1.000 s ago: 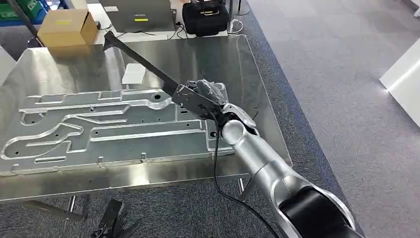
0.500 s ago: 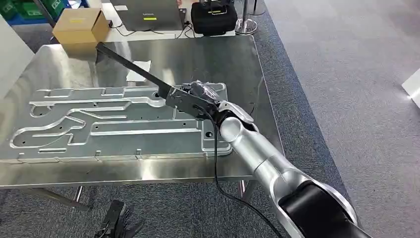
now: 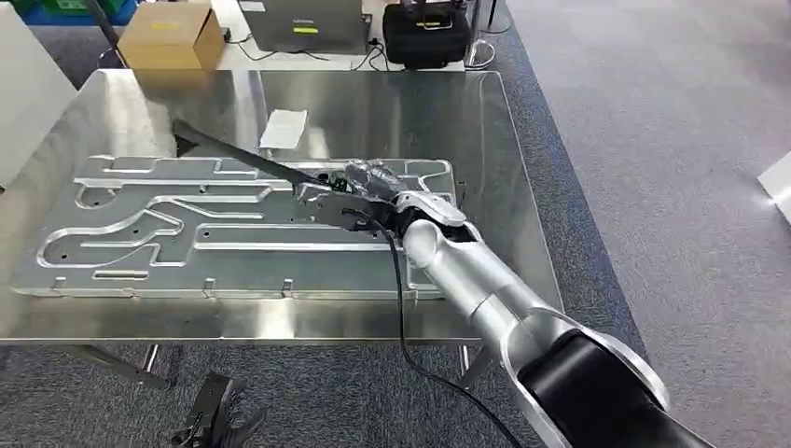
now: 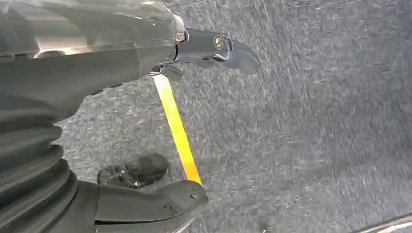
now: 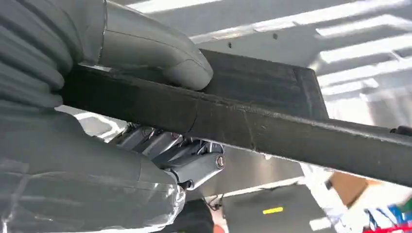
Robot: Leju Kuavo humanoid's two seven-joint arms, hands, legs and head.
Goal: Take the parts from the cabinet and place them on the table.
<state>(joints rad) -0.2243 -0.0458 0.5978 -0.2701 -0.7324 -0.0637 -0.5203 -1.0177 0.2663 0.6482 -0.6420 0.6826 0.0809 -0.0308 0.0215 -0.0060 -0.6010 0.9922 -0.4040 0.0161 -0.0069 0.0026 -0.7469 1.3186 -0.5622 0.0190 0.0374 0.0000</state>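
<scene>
A: Where is the part?
B: The long black bar [image 3: 244,161] lies slantwise above the bench [image 3: 392,103], over the big machined aluminium plate [image 3: 233,229]. Its near end sits in the right robot hand [image 3: 359,187]; its far end reaches toward the bench's far left. Whether that far end touches the surface, I cannot tell.

A: And the right robot hand's hold?
B: Clenched around the bar. In the right wrist view the thick grey thumb [image 5: 160,53] presses on one face of the bar [image 5: 252,126], and the darker fingers [image 5: 165,145] curl beneath it.

A: The left robot hand?
B: The left robot hand [image 4: 121,126] hangs over grey carpet [image 4: 301,121] crossed by a yellow tape line [image 4: 177,131]. Thumb and fingers are apart, with nothing between them.

A: What surrounds the bench?
B: A white paper sheet [image 3: 284,129] lies on the steel just beyond the plate. Past the far edge stand a cardboard box [image 3: 173,35], a grey laptop [image 3: 303,23] and a black bag [image 3: 426,35]. A black cable [image 3: 403,317] hangs from the right arm.
</scene>
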